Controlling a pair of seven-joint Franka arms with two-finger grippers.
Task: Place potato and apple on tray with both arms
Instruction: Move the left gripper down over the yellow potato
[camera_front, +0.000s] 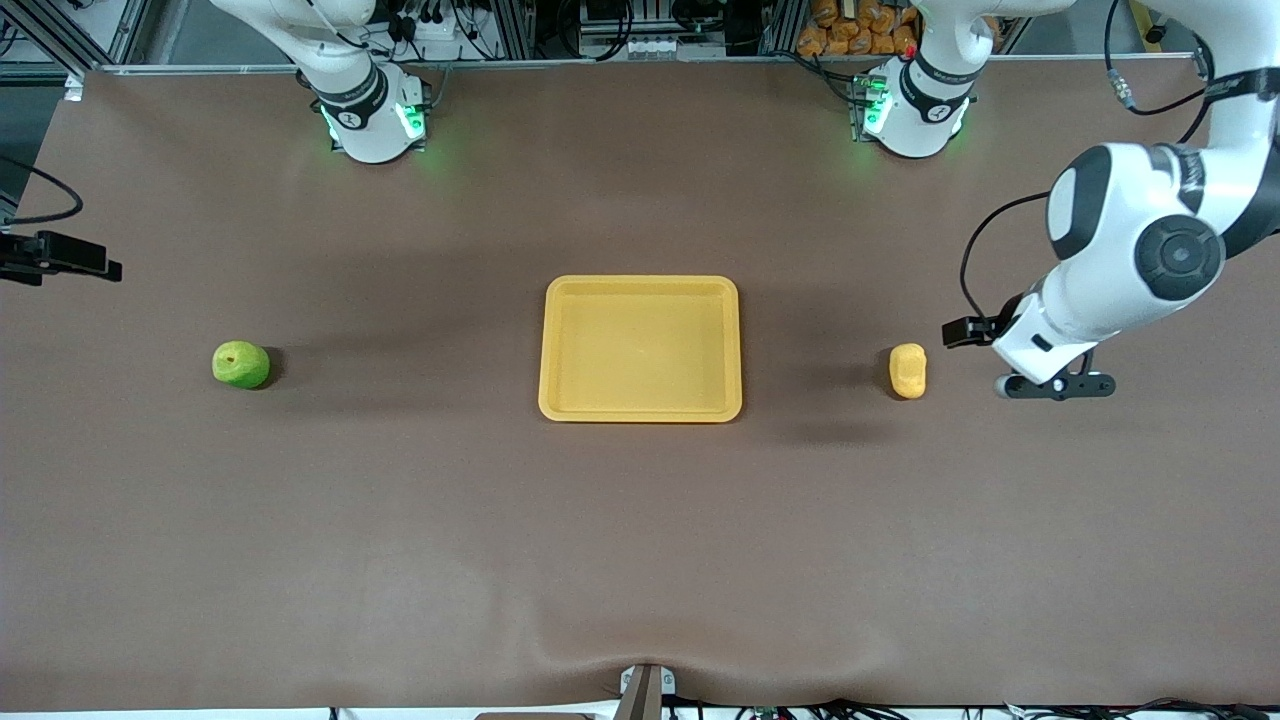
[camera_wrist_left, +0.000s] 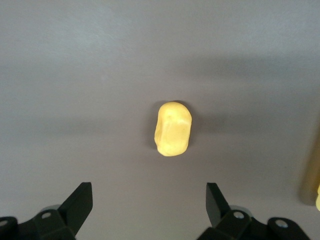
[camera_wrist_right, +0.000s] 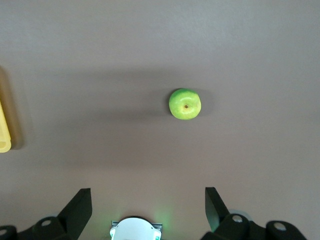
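Note:
The yellow tray (camera_front: 640, 348) lies empty at the table's middle. The pale-yellow potato (camera_front: 908, 370) lies on the table toward the left arm's end, the green apple (camera_front: 241, 364) toward the right arm's end. My left gripper (camera_front: 1055, 386) hangs open over the table beside the potato, closer to the left arm's end. In the left wrist view the potato (camera_wrist_left: 173, 129) lies ahead of the open, empty gripper (camera_wrist_left: 148, 202). In the right wrist view my right gripper (camera_wrist_right: 148, 206) is open and empty, high over the table, with the apple (camera_wrist_right: 185, 104) well ahead of it.
A corner of the tray shows in the right wrist view (camera_wrist_right: 4, 131). The right arm's base (camera_wrist_right: 135, 229) shows between the right fingers. My black right gripper with a cable (camera_front: 60, 258) juts in over the table at the right arm's end.

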